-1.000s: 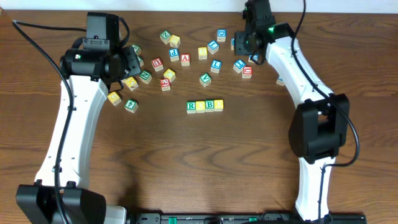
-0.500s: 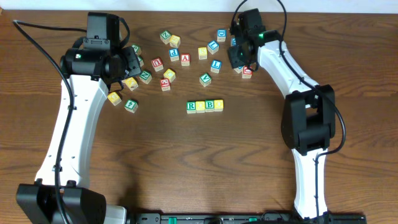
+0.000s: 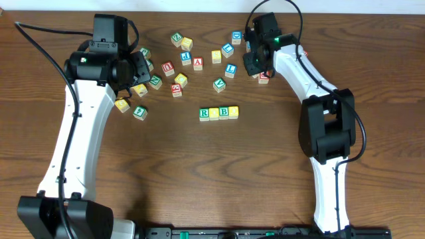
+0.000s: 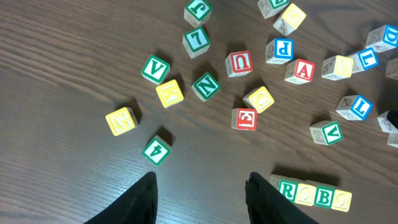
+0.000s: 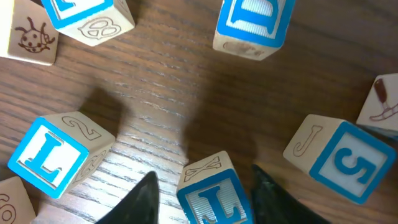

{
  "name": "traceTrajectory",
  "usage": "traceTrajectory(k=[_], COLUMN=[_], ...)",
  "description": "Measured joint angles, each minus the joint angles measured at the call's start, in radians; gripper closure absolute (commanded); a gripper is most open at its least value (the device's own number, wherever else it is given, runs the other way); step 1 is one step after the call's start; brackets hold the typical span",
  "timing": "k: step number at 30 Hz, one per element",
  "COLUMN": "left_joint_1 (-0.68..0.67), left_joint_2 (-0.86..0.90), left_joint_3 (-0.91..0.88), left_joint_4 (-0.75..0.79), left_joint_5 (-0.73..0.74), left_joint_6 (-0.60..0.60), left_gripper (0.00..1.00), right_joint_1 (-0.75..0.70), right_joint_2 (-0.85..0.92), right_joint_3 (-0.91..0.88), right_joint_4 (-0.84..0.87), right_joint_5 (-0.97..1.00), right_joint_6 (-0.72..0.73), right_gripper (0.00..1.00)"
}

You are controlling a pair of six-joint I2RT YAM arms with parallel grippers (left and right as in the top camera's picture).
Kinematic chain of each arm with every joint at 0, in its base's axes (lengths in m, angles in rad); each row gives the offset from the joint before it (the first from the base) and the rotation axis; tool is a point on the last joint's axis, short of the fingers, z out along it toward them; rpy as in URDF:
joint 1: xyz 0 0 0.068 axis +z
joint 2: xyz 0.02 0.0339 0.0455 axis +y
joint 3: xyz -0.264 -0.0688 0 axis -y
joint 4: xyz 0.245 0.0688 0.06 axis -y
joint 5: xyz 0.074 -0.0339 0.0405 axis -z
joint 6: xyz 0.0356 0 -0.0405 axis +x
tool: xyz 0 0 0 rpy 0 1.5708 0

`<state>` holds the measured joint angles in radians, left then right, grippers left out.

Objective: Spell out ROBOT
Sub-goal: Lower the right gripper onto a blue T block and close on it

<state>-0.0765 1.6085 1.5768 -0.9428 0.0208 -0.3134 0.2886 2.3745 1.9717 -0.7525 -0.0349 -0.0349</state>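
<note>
Letter-block row [image 3: 218, 112] sits mid-worktop [image 3: 199, 172], reading R, a yellow one, B, another yellow one, all touching side by side. Right pincer [image 5: 204, 177] is up in the far scatter, fingers apart and straddling a blue L block [image 5: 214, 196], with a blue 5 block [image 5: 345, 158] just beside it. Left pincer [image 4: 200, 177] hangs spread open over bare wood, near a green 4 block [image 4: 155, 150].

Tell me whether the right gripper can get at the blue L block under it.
Probably yes: the right gripper is open, a finger on each side of the L block, and the nearby 5 block stands clear.
</note>
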Motion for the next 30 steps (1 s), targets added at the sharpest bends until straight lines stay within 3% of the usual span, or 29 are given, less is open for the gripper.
traceTrajectory(k=[10, 22, 30], left_joint_1=[0.000, 0.000, 0.000], left_joint_2=[0.000, 0.000, 0.000], left_joint_3=[0.000, 0.000, 0.000], left_joint_4=[-0.001, -0.003, -0.004], left_joint_5=[0.000, 0.000, 0.000], left_joint_6=[0.000, 0.000, 0.000], left_gripper=[0.55, 0.54, 0.55], right_joint_1=[0.004, 0.043, 0.103], right_joint_2=[0.010, 0.005, -0.006], right_joint_3=[0.000, 0.013, 0.014], right_joint_4=[-0.028, -0.154, -0.341], right_joint_5=[0.000, 0.005, 0.005], right_joint_6=[-0.003, 0.001, 0.001], right_gripper=[0.76, 0.77, 0.77])
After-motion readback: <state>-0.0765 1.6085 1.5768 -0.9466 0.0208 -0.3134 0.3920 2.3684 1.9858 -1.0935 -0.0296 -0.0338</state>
